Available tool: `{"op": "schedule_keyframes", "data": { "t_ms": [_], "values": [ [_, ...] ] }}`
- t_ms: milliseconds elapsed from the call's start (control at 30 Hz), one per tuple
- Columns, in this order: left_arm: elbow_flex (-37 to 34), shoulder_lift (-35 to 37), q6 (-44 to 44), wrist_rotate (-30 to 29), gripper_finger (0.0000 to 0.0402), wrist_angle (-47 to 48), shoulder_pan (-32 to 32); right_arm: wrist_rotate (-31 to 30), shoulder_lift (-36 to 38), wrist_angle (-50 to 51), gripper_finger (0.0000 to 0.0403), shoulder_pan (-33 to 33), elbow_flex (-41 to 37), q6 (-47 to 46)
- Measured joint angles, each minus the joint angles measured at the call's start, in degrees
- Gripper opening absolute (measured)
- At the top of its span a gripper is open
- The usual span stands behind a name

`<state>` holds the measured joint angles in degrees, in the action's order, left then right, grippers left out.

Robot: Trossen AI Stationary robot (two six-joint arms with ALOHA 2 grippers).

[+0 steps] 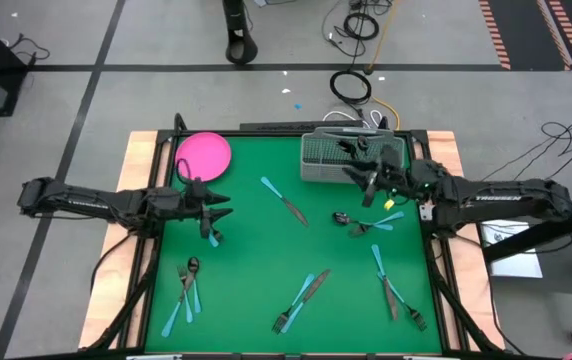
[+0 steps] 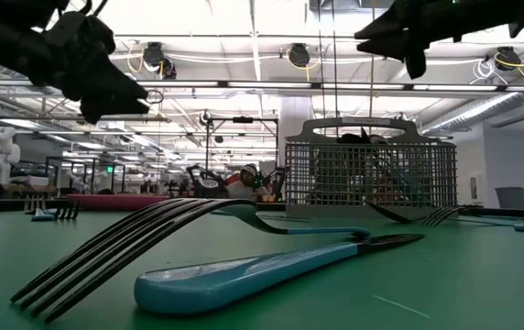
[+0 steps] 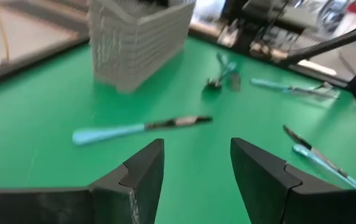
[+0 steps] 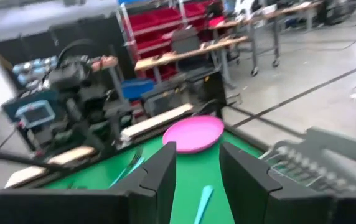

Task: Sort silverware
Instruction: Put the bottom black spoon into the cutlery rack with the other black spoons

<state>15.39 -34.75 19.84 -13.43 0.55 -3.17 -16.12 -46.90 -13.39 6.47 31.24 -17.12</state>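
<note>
Holding dark utensils, basket (image 1: 338, 158) stands near plate (image 1: 204, 154).

Looking like a robotics lab or workshop floor. A framed green test table (image 1: 266, 250) is sitting on grey concrete crossed by dark tape lines, with loose cable coils (image 1: 350, 88) lying behind it. Ceiling trusses and strip lights (image 2: 244, 55) are running overhead, more workbenches trailing off behind. Shelving with red parts bins (image 4: 165, 28) and an electronics rack (image 4: 72, 93) are standing in the background.
</note>
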Motion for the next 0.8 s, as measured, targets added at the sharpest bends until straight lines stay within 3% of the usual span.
{"op": "schedule_keyframes", "data": {
  "t_ms": [200,400,600,800],
  "values": [
    [5.90,-4.73,9.74,1.22,0.0187,14.40,-4.99,0.02,-5.29,-0.57,0.0114,-5.41,0.00,-0.13],
    [16.32,-15.95,23.05,5.27,0.0187,28.48,-12.81,0.00,-9.43,-2.27,0.0114,-9.02,0.00,0.18],
    [29.60,-29.75,38.00,12.46,0.0187,45.71,-19.93,-0.14,-13.31,-3.19,0.0114,-11.30,0.00,0.47],
    [31.70,-36.93,56.68,23.08,0.0187,49.18,-27.12,-0.09,-15.18,-4.02,0.0114,-11.46,0.00,1.33]
  ]
}}
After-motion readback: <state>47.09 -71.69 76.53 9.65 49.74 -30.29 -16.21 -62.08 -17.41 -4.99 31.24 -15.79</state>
